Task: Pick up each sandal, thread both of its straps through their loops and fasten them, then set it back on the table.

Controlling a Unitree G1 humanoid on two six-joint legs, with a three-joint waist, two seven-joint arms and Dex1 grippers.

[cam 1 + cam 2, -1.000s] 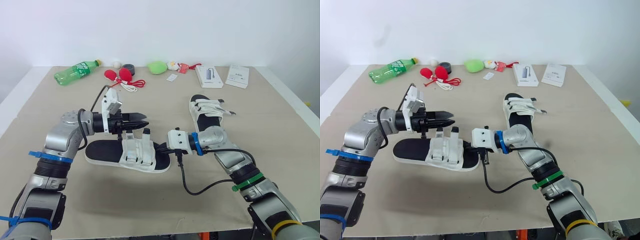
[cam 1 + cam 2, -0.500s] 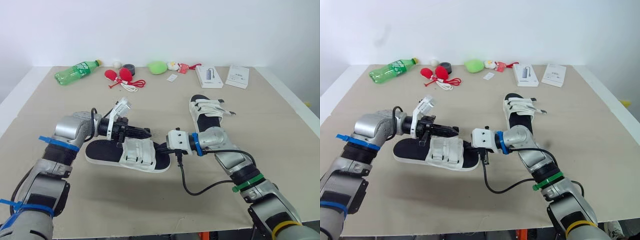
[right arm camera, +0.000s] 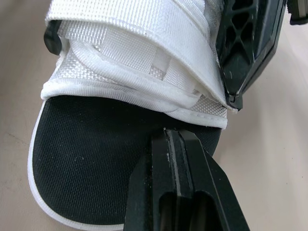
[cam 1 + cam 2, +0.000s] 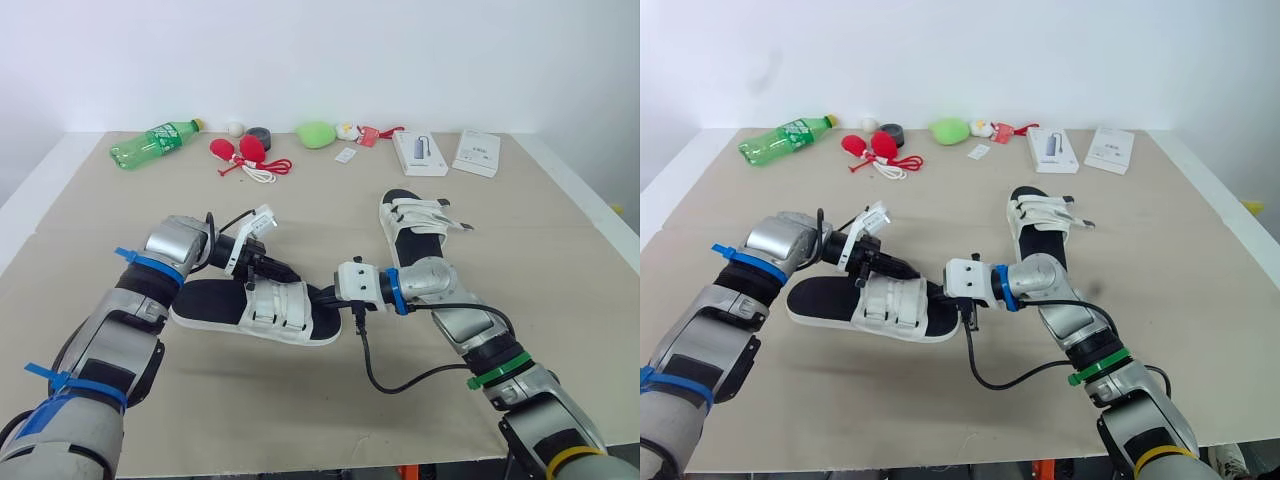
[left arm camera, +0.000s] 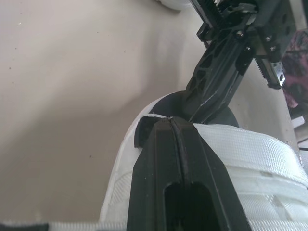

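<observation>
Apparently the job is running about halfway: of the two sandals lying on the tabletop (image 4: 300,400), the near sandal (image 4: 212,305) is showing both its straps (image 4: 275,302) folded flat, while the far sandal (image 4: 412,238), to the right, is trailing a loose strap end (image 4: 462,226). Both end effectors are closed and empty, the left end effector (image 4: 284,270) pressing on a near strap, the right end effector (image 4: 318,296) touching its black footbed (image 3: 96,144).

A tan table (image 4: 300,420) with a pale white rim (image 4: 25,195) along its sides at 9 and 3 o'clock stretches from 6 o'clock to its far edge, behind which a plain white wall (image 4: 320,60) spans 12 o'clock under soft, even light.
</observation>
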